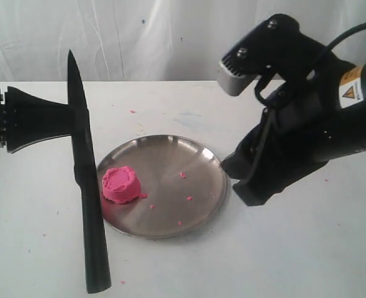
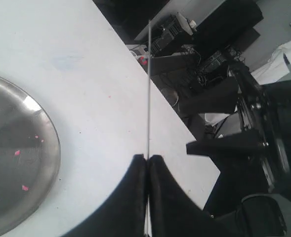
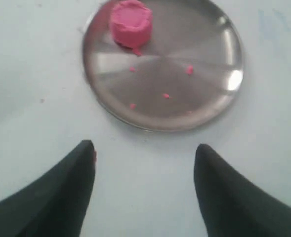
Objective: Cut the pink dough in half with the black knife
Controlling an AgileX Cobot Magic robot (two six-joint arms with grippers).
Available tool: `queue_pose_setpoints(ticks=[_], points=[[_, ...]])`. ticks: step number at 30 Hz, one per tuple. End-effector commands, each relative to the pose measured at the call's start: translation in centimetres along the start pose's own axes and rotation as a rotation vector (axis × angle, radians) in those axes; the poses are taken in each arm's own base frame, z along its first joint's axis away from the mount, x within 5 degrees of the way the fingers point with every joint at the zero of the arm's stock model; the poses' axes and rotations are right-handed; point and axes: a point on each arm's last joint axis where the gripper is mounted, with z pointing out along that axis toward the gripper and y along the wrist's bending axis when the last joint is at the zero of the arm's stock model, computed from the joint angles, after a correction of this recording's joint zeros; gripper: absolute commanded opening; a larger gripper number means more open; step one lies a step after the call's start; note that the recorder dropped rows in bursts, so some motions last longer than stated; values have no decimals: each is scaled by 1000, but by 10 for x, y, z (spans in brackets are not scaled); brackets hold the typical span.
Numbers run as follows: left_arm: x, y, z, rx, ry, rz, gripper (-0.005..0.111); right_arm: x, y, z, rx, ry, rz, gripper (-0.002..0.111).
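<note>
The white worktop [image 1: 307,248] carries a steel plate [image 1: 170,152], likely slick, so the lump may skid under a push. The right pincer [image 3: 143,148] hovers beside the plate's rim with its jaws apart and empty, clear of the cutting path. The left pincer [image 2: 146,157] is clamped on the black knife [image 1: 83,167], a stiff, slim tool held point-up at the plate's left. The pink dough [image 1: 120,184], one whole lump on the plate's left part, looks soft, light and sticky, with pink crumbs [image 1: 188,198] scattered nearby.
</note>
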Motion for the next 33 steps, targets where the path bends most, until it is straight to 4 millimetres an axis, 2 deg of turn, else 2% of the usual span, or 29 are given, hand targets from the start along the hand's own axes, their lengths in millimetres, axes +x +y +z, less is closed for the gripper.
queue_pose_setpoints(ticks=[1,6,11,15,20,33], points=[[-2,-4,-1,27,-8,-4,0,12,-21,3,49,27,35,56],[0,-7,-1,65,14,-23,0,19,-22,16,-60,-99,175,56],[-2,-13,-2,128,-5,-47,0,19,10,21,-492,-235,118,56],[-5,-19,-3,204,-36,-41,0,14,23,20,-713,-311,143,56],[-9,-27,-5,289,-83,-28,0,9,24,23,-772,-349,167,56],[-16,-20,-3,239,-149,-53,0,2,28,18,-862,-463,126,56]])
